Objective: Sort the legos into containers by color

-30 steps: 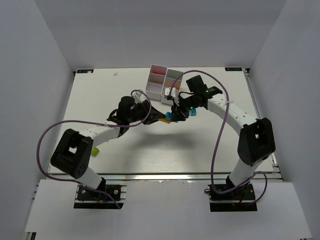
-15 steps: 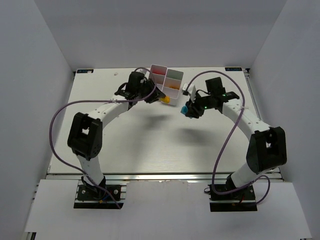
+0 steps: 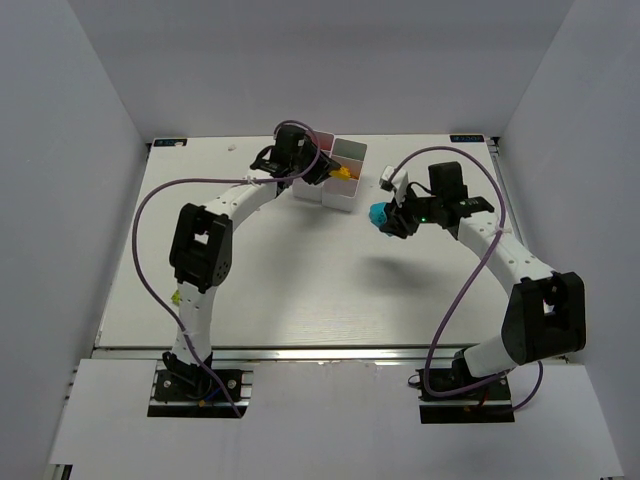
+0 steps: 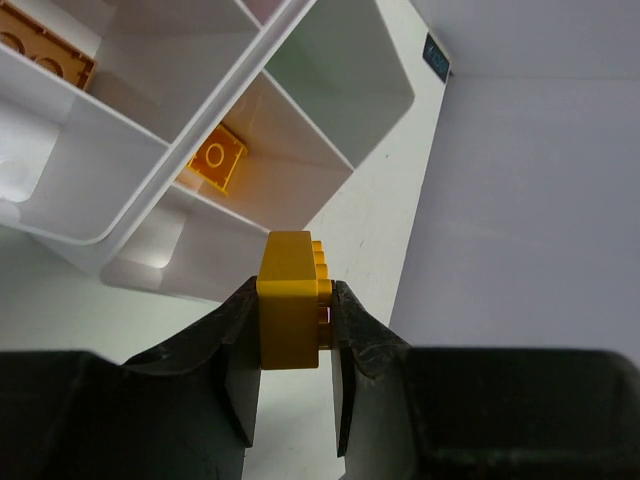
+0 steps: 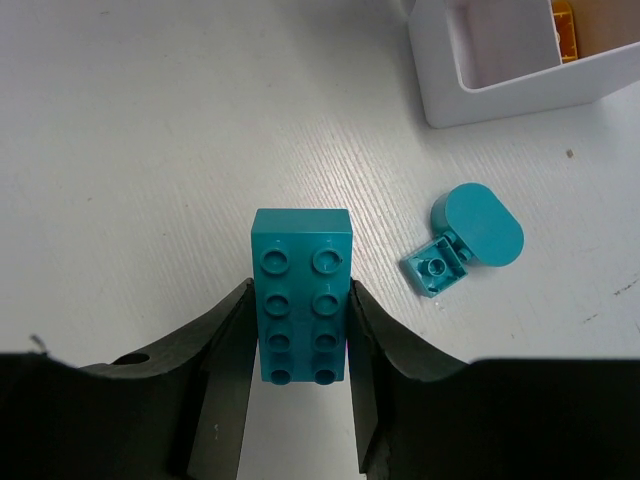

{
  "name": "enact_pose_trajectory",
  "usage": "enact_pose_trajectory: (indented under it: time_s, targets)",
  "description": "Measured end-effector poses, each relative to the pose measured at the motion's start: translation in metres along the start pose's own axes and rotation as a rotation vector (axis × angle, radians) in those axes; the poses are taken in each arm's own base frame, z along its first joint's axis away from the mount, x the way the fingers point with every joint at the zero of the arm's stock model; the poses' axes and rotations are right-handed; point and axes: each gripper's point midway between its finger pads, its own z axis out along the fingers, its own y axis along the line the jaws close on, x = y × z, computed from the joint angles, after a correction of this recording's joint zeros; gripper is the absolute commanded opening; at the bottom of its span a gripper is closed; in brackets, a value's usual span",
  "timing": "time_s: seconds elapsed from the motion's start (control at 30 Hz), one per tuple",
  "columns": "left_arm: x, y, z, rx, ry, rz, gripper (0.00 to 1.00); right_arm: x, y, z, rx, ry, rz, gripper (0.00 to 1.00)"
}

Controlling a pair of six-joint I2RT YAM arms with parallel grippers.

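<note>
The left end effector (image 4: 292,310) is clenched on a yellow brick (image 4: 288,290), one dark finger pressed to each side face, with the studs turned to the right in the wrist view. The brick hangs in the air close over the containers (image 4: 95,215), by the outer wall of their nearest compartment. The wrist view does not settle whether it is over a compartment or just outside the wall. Beyond it, a second yellow piece (image 4: 218,157) lies tilted on the floor of one open bin. An orange-brown brick (image 4: 40,50) sits in the bin at the upper left. In the top view the left arm reaches far forward, its wrist over the white bins at the far side of the bench (image 3: 300,290).

The right end effector (image 5: 300,335) is grasping a teal brick (image 5: 300,295), a two-by-four piece with its studs facing the wrist camera and the fingers on its long sides. It is held clear of the bench. Below and to the right, a small teal piece (image 5: 465,240) with a rounded plate lies on the bare surface. A corner of the bins shows past that, well apart from the held brick. In the top view this arm hovers to the right of the bins.

A lime brick (image 3: 178,297) lies on the bench beside the left arm's lower link.
</note>
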Motion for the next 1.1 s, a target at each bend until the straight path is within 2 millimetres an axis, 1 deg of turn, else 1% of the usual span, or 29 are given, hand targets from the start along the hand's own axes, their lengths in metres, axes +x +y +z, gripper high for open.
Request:
enact_pose_trajectory:
  time_s: [0.07, 0.13, 0.17, 0.2, 0.3, 0.4, 0.43, 0.57, 0.7, 0.87, 0.9, 0.97, 1.0, 1.1]
  targets:
    - [-0.004, -0.004, 0.002, 0.006, -0.015, -0.020, 0.02, 0.001, 0.000, 0.000, 0.001, -0.002, 0.006, 0.00]
    - [-0.005, -0.005, 0.003, 0.007, -0.024, -0.039, 0.08, 0.001, -0.001, 0.000, 0.001, -0.005, 0.008, 0.00]
    - [-0.006, -0.004, 0.004, 0.004, -0.026, -0.048, 0.12, 0.000, -0.002, 0.000, 0.004, -0.008, 0.008, 0.00]
    - [-0.006, -0.003, 0.004, 0.002, -0.028, -0.057, 0.20, 0.000, -0.002, 0.000, 0.004, -0.009, 0.008, 0.00]
    - [-0.005, 0.001, 0.008, -0.006, -0.026, -0.077, 0.28, -0.002, -0.002, 0.000, 0.003, -0.019, 0.003, 0.00]
    - [-0.003, 0.007, 0.015, -0.020, -0.020, -0.094, 0.30, -0.004, -0.003, 0.000, 0.002, -0.026, 0.000, 0.00]
    - [-0.002, 0.009, 0.017, -0.024, -0.017, -0.101, 0.33, -0.004, -0.003, 0.000, 0.002, -0.027, 0.000, 0.00]
    - [-0.003, 0.008, 0.020, -0.017, -0.020, -0.118, 0.37, -0.004, -0.003, 0.000, 0.002, -0.028, 0.000, 0.00]
    - [-0.007, 0.001, 0.023, 0.001, -0.028, -0.129, 0.37, -0.002, -0.003, 0.000, 0.001, -0.026, 0.003, 0.00]
    - [-0.008, 0.001, 0.029, 0.013, -0.032, -0.152, 0.37, 0.001, -0.001, 0.000, -0.001, -0.023, 0.008, 0.00]
    - [-0.007, 0.003, 0.031, 0.011, -0.031, -0.158, 0.42, 0.001, -0.001, 0.000, -0.001, -0.024, 0.007, 0.00]
    - [-0.006, 0.006, 0.034, 0.003, -0.029, -0.168, 0.44, -0.001, -0.001, -0.001, 0.001, -0.028, 0.004, 0.00]
    - [-0.005, 0.008, 0.036, -0.001, -0.027, -0.173, 0.48, -0.001, -0.001, -0.002, 0.002, -0.029, 0.002, 0.00]
    - [-0.005, 0.010, 0.038, -0.005, -0.026, -0.185, 0.58, -0.002, -0.001, -0.002, 0.002, -0.032, 0.001, 0.00]
